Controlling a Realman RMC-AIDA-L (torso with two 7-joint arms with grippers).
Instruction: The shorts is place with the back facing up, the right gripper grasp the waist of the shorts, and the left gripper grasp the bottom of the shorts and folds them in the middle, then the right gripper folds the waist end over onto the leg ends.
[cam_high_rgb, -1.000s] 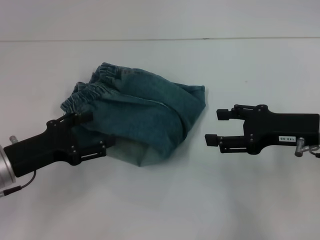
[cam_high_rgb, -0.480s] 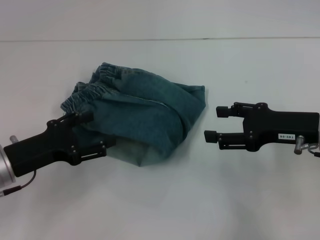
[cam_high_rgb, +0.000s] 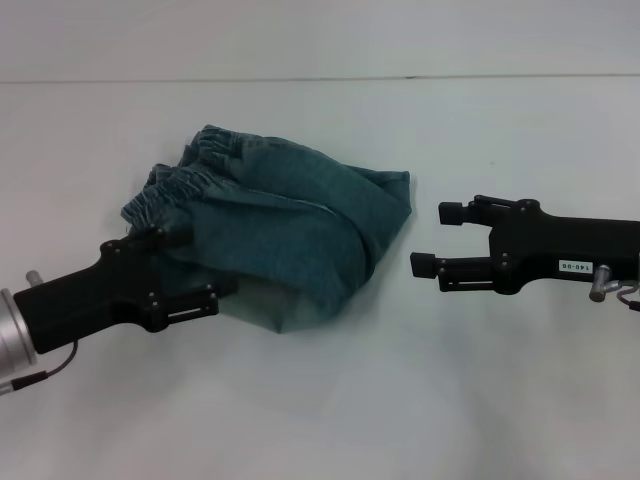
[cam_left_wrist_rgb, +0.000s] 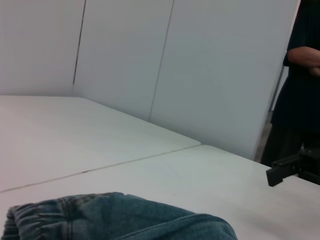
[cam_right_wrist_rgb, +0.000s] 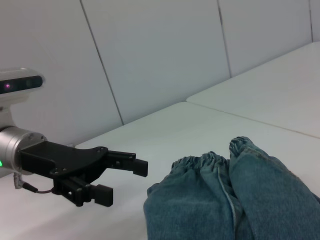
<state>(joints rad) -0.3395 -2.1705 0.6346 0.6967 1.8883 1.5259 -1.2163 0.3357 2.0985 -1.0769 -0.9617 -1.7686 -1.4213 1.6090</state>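
Centre-left of the head frame: shorts (cam_high_rgb: 285, 235), teal denim, lying in a bunched heap on the white table (cam_high_rgb: 330, 410), elastic waist gathers toward the upper left of the heap, a paler lower layer poking out at the bottom edge. Looks like neither fold is done yet, and the bundle is lumpy, not flat.

Left gripper (cam_high_rgb: 200, 268) sits at lower left of the frame, fingers spread and holding nothing; the upper finger overlaps the waist edge in the head view and the lower finger lies just beside the pale bottom layer. Can't tell if it's actually touching cloth. In the right wrist frame it shows apart from the heap, jaws parted, empty. Likely placed there because it is about to grasp that edge.

Right gripper (cam_high_rgb: 437, 238) at centre-right, released, jaws apart, near the right corner of the shorts but clear of them, pointing at the heap. Reads as a stand-off pose.

Nothing else on the table; a seam line runs across it at the top of the frame. Left wrist frame, far right edge: a person in dark clothes (cam_left_wrist_rgb: 300, 95) standing beyond the table, not obstructing. No obstacles between grippers and shorts.
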